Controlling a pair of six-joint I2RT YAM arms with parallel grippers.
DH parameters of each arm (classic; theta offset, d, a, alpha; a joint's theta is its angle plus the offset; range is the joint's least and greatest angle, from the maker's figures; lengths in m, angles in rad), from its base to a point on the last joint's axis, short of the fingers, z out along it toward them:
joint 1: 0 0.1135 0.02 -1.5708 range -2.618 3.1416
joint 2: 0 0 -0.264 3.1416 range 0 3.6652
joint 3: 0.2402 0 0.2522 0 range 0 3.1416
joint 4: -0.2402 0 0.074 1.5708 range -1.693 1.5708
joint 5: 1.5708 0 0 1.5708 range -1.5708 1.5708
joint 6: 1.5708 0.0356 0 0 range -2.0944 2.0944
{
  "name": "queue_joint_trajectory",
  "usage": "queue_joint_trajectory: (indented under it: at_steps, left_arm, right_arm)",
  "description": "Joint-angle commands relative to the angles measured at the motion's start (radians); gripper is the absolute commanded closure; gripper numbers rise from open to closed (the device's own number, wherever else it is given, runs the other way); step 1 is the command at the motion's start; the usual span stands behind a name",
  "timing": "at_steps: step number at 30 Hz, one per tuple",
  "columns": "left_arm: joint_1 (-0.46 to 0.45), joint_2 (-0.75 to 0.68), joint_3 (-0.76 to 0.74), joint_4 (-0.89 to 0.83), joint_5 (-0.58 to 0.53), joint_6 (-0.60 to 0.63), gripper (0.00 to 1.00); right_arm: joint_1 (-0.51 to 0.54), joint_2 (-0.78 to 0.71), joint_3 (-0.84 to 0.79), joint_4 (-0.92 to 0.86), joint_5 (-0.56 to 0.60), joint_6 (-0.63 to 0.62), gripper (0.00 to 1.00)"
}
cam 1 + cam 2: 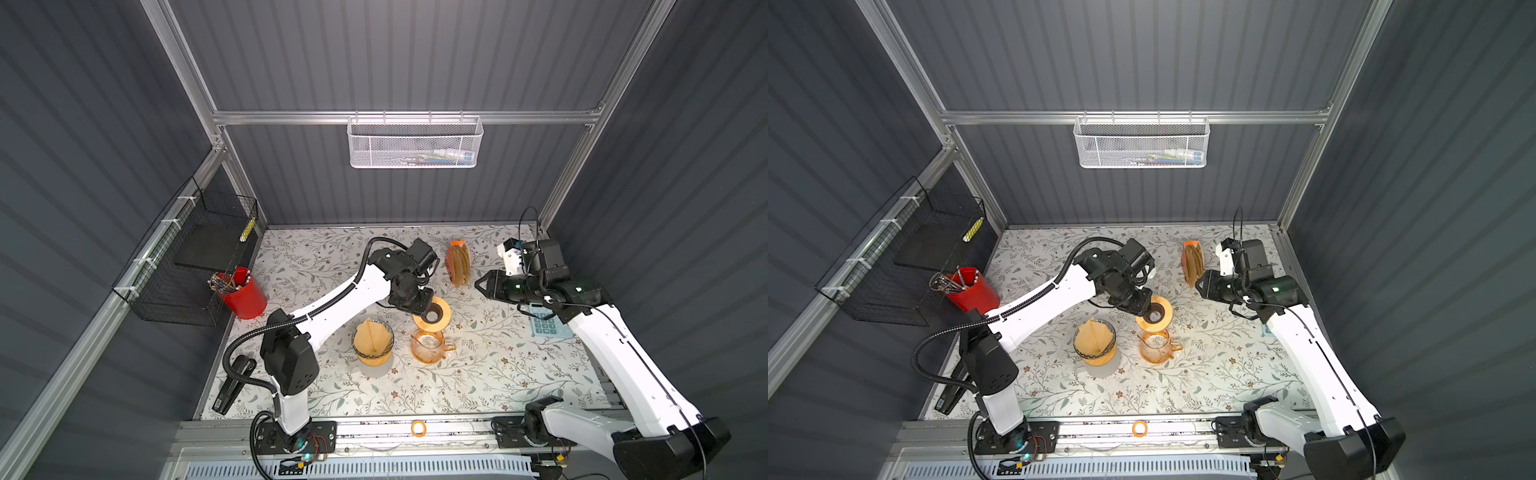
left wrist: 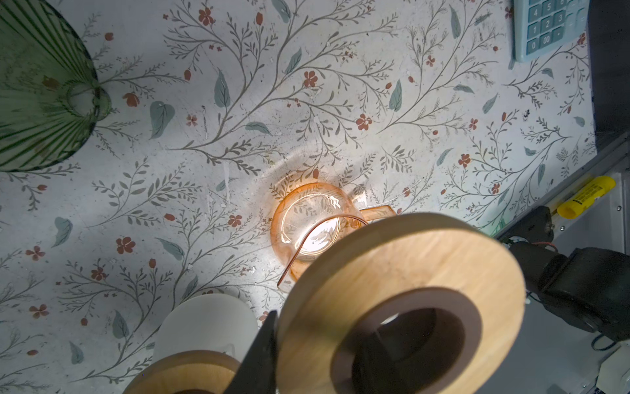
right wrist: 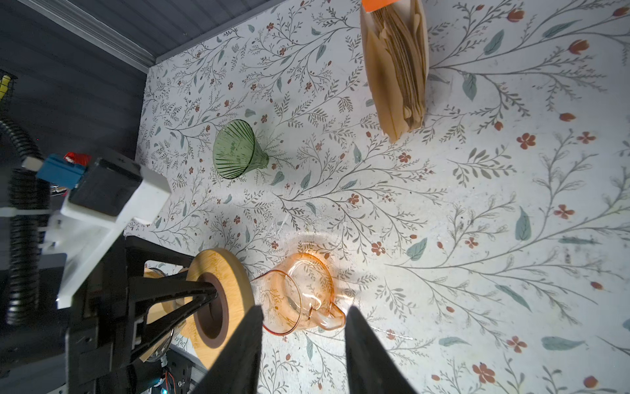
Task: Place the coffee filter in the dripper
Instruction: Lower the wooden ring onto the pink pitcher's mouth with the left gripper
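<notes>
In both top views a coffee filter (image 1: 371, 336) sits in the dripper (image 1: 374, 360), at 9 o'clock from the carafe (image 1: 428, 349); spares (image 1: 459, 270) stand in a holder (image 1: 457, 242) at 1 o'clock. Left wrist view: the left gripper (image 2: 324, 334) is clamped on a wooden ring (image 2: 402, 266) — through its centre hole. Right wrist view: the right gripper (image 3: 304, 308) gapes, empty. The paper is likely feather-light, limp, easily creased — best pinched at its upper edge.

We identify the left arm (image 1: 345, 297) and right arm (image 1: 615, 349) by white link shells and black joint housings. A black corrugated conduit (image 3: 22, 266) follows the left arm. On the right gripper (image 3: 304, 308) we note black, tapered fingers.
</notes>
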Motion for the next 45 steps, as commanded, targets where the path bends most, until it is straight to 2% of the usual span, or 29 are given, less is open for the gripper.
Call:
queue_joint_trajectory:
  at_steps: [1,45]
  left_arm:
    - [-0.016,0.032,-0.005,-0.032,-0.009,0.006,0.76]
    - [-0.061,0.092,-0.144,0.104,-0.029,-0.047,0.76]
  right_arm:
    - [-0.006,-0.007,-0.012,0.01,-0.019,0.009,0.58]
    - [-0.009,0.005,-0.039,0.031,-0.037,0.022,0.58]
